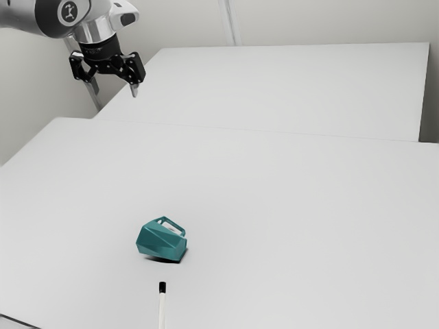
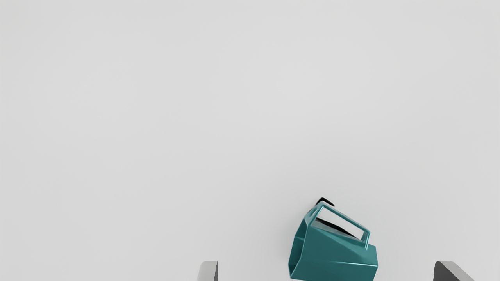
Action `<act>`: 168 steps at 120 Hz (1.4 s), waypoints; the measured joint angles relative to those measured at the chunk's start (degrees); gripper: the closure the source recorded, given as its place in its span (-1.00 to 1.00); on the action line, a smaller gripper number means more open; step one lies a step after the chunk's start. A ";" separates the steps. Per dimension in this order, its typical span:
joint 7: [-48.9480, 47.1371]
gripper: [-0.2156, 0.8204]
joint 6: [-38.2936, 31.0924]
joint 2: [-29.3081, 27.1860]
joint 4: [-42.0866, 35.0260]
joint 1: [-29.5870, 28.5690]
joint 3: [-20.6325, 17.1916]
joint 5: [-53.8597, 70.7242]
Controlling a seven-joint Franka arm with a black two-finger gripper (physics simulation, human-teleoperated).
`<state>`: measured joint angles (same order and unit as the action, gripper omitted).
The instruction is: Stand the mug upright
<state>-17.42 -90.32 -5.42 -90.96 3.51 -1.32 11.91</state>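
Hanging in the exterior view's upper left, my black two-finger gripper (image 1: 114, 89) has its fingers spread wide, with nothing gripped. The teal, faceted mug with an angular handle (image 2: 345, 219) is tipped over on its side on the plain white table (image 1: 288, 205), well apart from the gripper. In the wrist view it shows up between the fingertips, about midway, open mouth pointing toward one of them. Oh, and there's a thin white rod with a black tip (image 1: 162, 305) near the mug, not touching it.
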 joint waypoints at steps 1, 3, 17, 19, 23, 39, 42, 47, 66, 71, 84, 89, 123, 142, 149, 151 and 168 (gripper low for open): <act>-0.01 -0.58 -0.01 0.00 0.00 0.00 0.00 0.00; -0.04 -0.58 -0.02 0.00 -0.01 0.00 0.00 -0.01; -0.20 -0.58 -0.23 -0.04 -0.56 -0.03 -0.19 -0.03; -0.22 -0.58 -0.28 -0.05 -0.61 -0.01 -0.21 -0.04; -0.26 -0.58 -0.40 -0.24 -0.69 0.04 -0.21 -0.02; -0.42 -0.58 -1.06 -1.70 -1.38 -0.10 0.06 0.05; -0.44 -0.58 -1.12 -1.81 -1.47 -0.19 0.11 0.03; -0.49 -0.58 -1.23 -1.91 -1.92 -0.28 0.19 0.00; -0.67 -0.58 -1.52 -1.90 -7.38 -1.42 5.63 -6.96; -0.72 -0.58 -1.61 -1.75 -9.26 -2.01 7.53 -9.58; -0.77 -0.58 -1.51 -1.22 -13.11 -2.62 10.85 -15.50; -0.75 -0.58 -1.34 -0.51 -13.74 -2.82 11.25 -17.50; 0.62 -0.58 1.64 7.67 -14.87 -9.94 11.60 -29.45; 2.76 -0.58 3.52 11.57 -15.34 -13.60 11.76 -32.03; 3.81 -0.58 4.00 13.52 -15.31 -14.81 11.78 -33.03; 4.13 -0.58 4.12 14.02 -15.31 -15.01 11.78 -33.32; 6.78 -0.58 4.92 16.65 -17.24 -15.21 11.78 -37.02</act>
<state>-10.63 -85.40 11.22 -108.21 -11.70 10.46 -25.10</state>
